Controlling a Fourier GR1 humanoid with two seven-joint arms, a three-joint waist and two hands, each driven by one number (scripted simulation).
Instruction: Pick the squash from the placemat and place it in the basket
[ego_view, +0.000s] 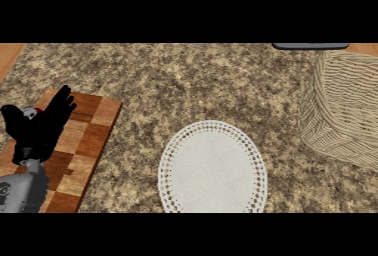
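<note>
A white oval placemat (212, 167) with a lacy rim lies on the speckled counter at the lower middle; nothing rests on it. The woven wicker basket (334, 120) stands at the right edge, partly cut off by the view. No squash shows anywhere. My left hand (40, 127) rests at the far left over a wooden board, fingers straight and pointing up, holding nothing. My right hand does not appear in the view.
A checkered wooden cutting board (85, 145) lies under the left hand at the left side. A dark flat object (310, 46) pokes in at the top right, behind the basket. Speckled granite counter (184, 85) stretches between board and basket.
</note>
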